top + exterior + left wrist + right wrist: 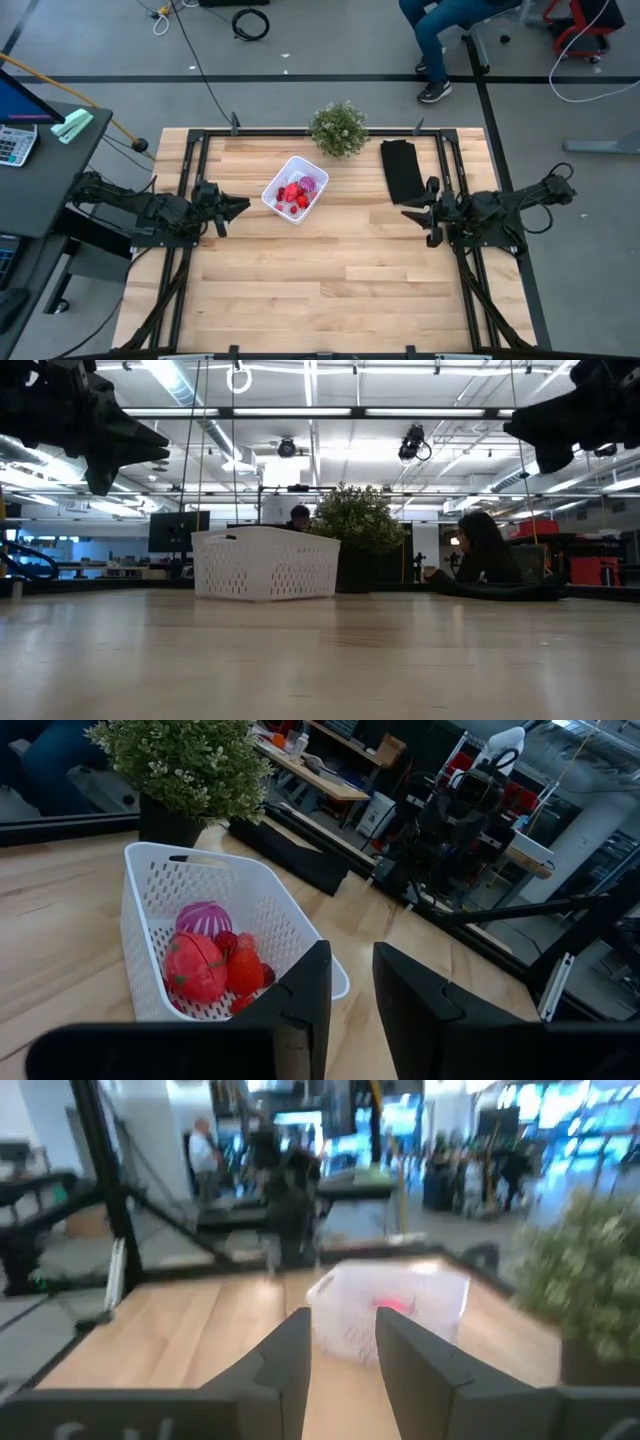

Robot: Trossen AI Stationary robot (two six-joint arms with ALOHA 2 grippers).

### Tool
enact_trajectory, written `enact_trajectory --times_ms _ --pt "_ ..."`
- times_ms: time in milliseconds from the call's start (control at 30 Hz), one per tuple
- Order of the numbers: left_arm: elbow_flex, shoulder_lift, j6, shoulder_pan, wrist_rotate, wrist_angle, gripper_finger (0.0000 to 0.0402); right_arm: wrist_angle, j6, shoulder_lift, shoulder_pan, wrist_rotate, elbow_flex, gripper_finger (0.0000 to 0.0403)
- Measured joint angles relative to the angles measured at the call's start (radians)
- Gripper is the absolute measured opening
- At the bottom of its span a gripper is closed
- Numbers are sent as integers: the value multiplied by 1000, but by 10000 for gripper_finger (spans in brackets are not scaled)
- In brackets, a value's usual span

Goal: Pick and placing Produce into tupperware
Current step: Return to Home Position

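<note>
The white tupperware (273,194) stands on the table a little left of centre, toward the far side, its base on the wood. In it lies the produce: several red pieces (200,970) and a purple one (203,917). My left gripper (243,206) hovers level just left of the tupperware, pointing at it, and is open by a narrow gap (350,955) with nothing in it. My right gripper (407,213) hovers level at the table's right, pointing left toward the tupperware (390,1315). It is open (342,1320) with nothing between its fingers.
A green potted plant (338,128) stands at the far edge, behind the tupperware. A black folded cloth (402,170) lies at the far right, just beyond my right gripper. A seated person's legs (438,40) show on the floor past the table.
</note>
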Motion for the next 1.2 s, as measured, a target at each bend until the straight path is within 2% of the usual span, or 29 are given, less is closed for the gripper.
enact_trajectory --times_ms 133,500,967,1200 --pt "0 0 0 0 0 0 87 91 -59 -1 -12 5 -3 123" --pt "0 0 0 0 0 0 87 -3 -82 1 -12 0 -1 123" --pt "0 0 0 0 0 0 94 -5 -81 1 -12 -1 -1 123" --pt "0 0 0 0 0 0 84 -5 -81 1 -12 -1 -1 123"
